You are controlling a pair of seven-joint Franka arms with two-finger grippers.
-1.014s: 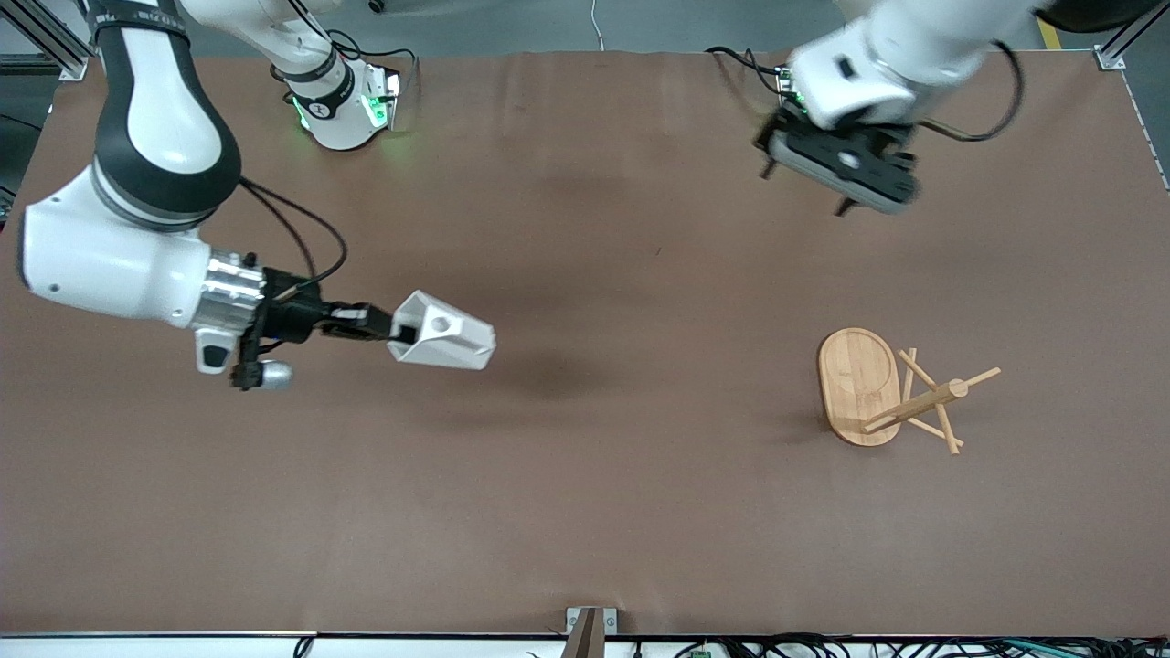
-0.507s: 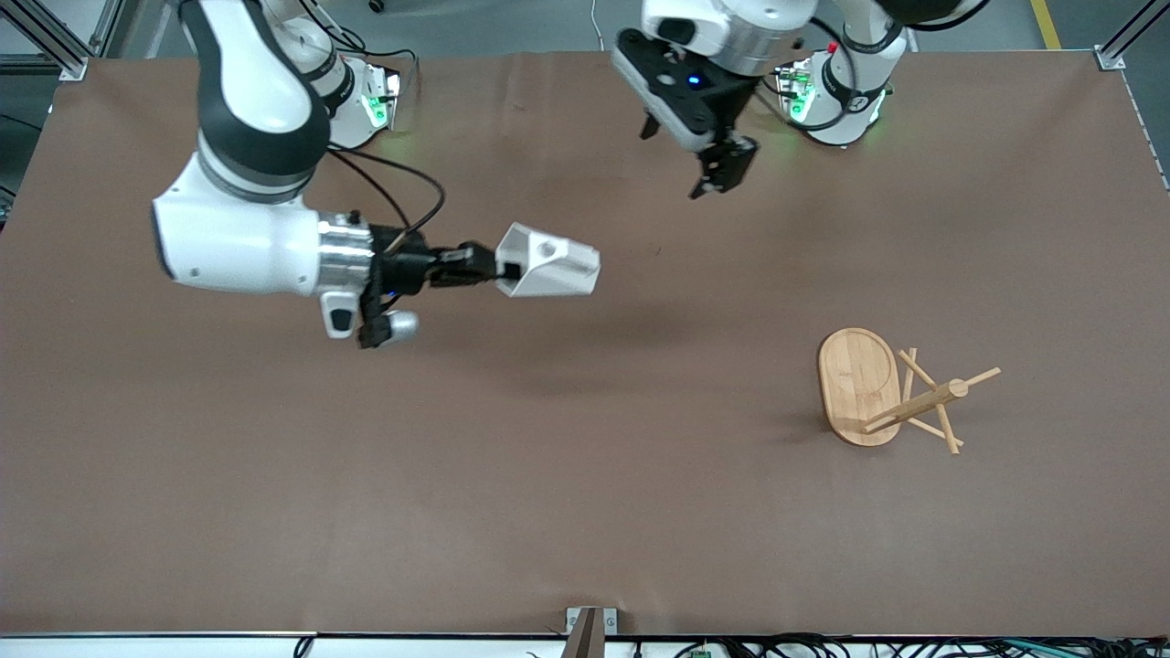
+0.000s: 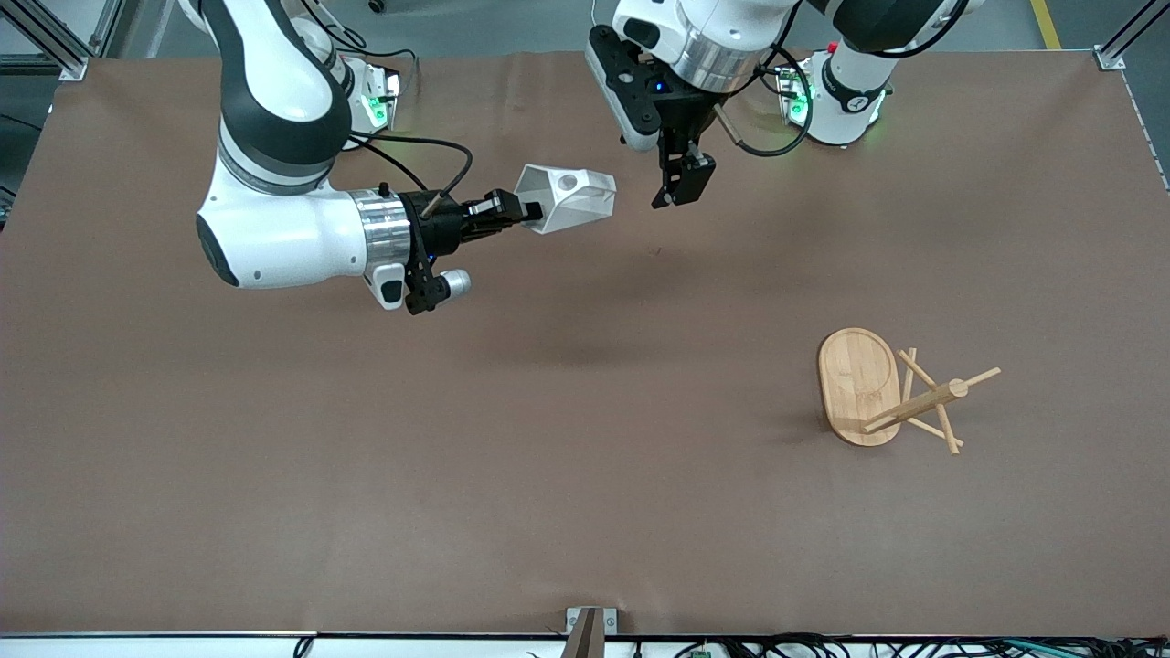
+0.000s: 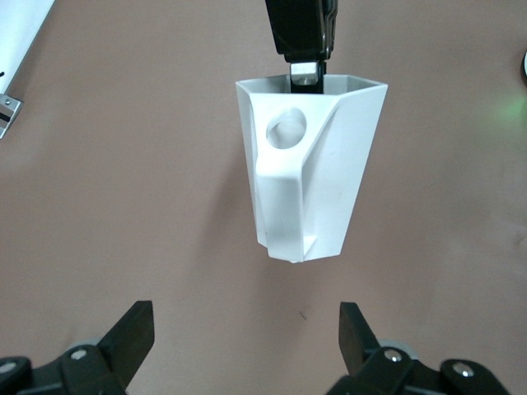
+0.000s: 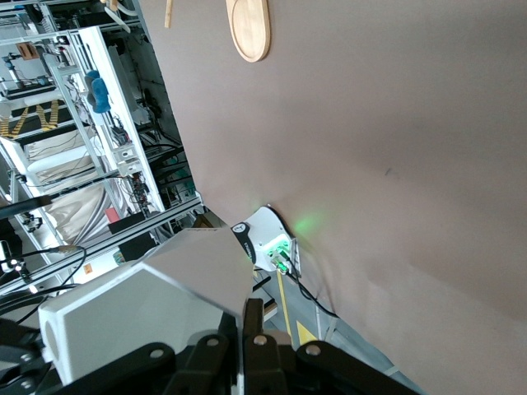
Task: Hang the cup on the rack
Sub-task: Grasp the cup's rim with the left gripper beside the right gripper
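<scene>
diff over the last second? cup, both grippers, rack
The right gripper, shut on the cup's rim, carried it up the view toward mid-table. The left gripper swung in from its own end to face the cup, fingers open. No handover yet. The rack has not moved.
</scene>
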